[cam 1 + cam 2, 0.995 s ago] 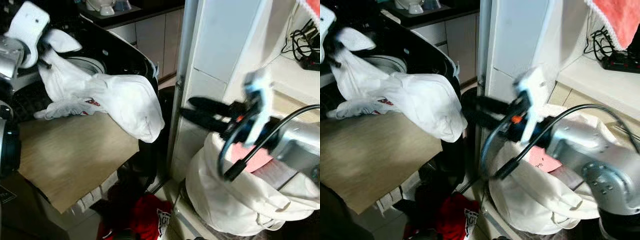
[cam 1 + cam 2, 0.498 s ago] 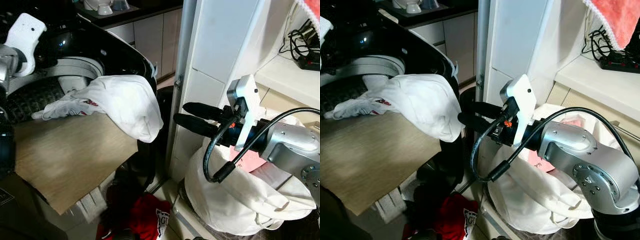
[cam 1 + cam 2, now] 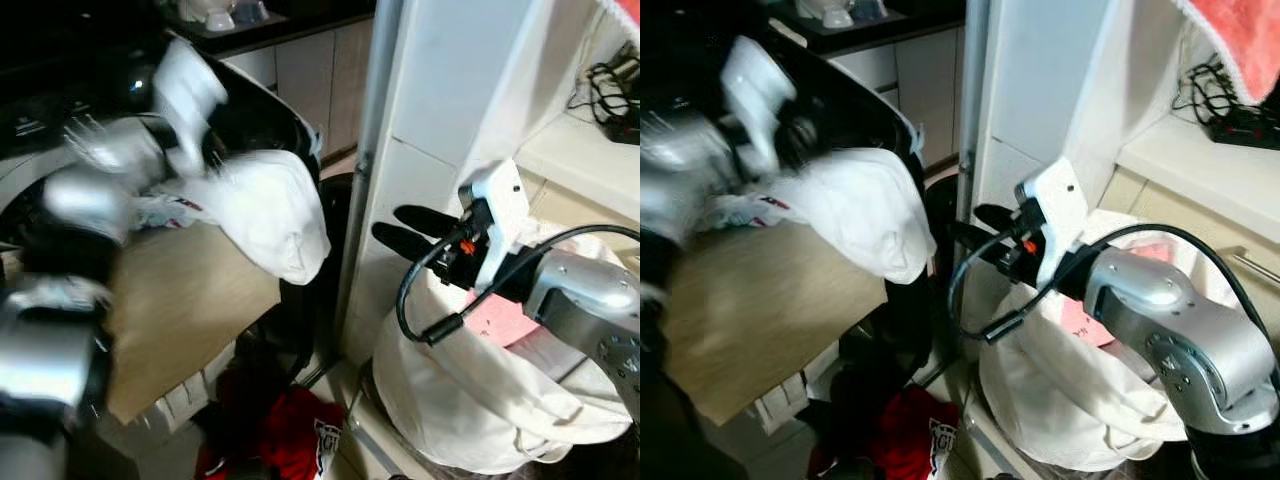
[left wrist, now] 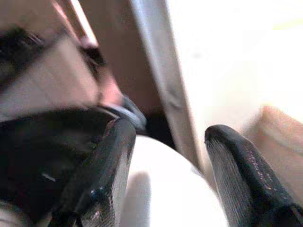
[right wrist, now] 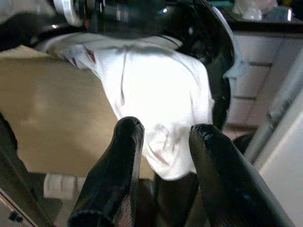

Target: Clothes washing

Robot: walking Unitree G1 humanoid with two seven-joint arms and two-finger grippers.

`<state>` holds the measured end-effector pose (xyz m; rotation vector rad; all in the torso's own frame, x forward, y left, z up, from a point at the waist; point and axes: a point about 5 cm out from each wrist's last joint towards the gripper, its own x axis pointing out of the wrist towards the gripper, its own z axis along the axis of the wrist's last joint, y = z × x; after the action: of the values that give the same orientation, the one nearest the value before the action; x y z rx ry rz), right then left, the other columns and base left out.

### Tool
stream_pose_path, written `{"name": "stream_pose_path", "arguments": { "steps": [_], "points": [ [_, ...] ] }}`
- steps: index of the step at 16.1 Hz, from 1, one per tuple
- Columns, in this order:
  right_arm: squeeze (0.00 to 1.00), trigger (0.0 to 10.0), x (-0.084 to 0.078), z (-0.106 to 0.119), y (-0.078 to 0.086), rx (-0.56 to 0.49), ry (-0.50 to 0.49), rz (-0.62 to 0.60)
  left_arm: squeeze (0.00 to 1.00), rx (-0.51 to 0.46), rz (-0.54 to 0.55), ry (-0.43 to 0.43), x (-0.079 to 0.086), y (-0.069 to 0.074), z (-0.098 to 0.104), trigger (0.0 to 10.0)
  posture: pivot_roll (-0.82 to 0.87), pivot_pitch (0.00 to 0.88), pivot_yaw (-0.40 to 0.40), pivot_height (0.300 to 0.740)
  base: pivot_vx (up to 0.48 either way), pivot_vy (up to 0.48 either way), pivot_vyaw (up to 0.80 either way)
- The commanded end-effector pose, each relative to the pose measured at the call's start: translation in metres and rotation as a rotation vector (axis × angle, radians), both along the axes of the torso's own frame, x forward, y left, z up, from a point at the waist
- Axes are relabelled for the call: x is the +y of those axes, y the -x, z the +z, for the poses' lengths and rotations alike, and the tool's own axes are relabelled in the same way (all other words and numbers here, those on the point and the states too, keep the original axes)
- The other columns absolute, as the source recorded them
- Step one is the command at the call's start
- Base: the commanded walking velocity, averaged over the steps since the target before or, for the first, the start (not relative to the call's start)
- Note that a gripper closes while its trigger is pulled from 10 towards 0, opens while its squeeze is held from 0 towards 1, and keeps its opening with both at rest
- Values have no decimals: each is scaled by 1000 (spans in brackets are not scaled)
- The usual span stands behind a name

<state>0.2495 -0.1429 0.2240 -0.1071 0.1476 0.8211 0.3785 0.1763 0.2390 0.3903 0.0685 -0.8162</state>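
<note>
Left eye view shows us the white laundry bag (image 3: 480, 400) at lower right, the white shirt (image 3: 262, 205) draped at upper middle, then our blurred left gripper (image 4: 165, 156) and right gripper (image 3: 400, 228), both with fingers spread.

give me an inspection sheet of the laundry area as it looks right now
Surface: wooden board, white garment draped over its edge.
Job's things: white garment with red print, lying between board and dark washer opening; white laundry bag holding something pink.
Clutter: red clothing on the floor.
Grippers: left gripper open, blurred, above the garment; right gripper open, empty, beside the white pillar.
Cables: black cable looping from the right wrist; tangled cords on the shelf.
Surroundings: white pillar, cabinets behind.
</note>
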Motion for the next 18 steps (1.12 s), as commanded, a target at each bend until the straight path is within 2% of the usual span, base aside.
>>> {"name": "stream_pose_path", "arguments": {
  "steps": [1,3,5,9,10,12,16,17,18],
  "points": [
    [0,10000,-1,1,3,-8,20,5,0,16,-15,-41,-9,2,-4,10000,-101,0,25,740,0,0,0],
    [0,10000,-5,1,4,-3,29,-4,0,75,-61,-27,-28,11,-20,10000,-107,0,28,740,0,0,0],
    [0,10000,-6,1,5,-1,32,-2,0,41,-5,-37,-34,9,-23,10000,-107,0,28,740,0,0,0],
    [0,10000,-5,0,7,4,39,18,0,-31,103,-147,-27,3,-26,10000,-117,0,28,740,0,0,0],
    [0,10000,-5,-1,8,5,40,21,0,-32,118,-165,-26,3,-27,10000,-117,0,28,740,0,0,0],
    [0,10000,-5,-1,9,12,51,37,0,15,162,-259,-17,4,-39,10000,-117,0,28,740,0,0,0],
    [0,10000,-3,-2,10,15,64,53,0,44,186,-255,-13,4,-43,10000,-118,0,29,740,0,0,0],
    [0,10000,-3,-2,11,15,67,64,0,43,190,-253,-12,3,-42,8275,-118,0,28,740,0,0,0],
    [0,10000,-1,-2,13,10,72,87,0,36,199,-250,-11,2,-41,4745,-118,0,28,740,0,0,0]
  ]
}}
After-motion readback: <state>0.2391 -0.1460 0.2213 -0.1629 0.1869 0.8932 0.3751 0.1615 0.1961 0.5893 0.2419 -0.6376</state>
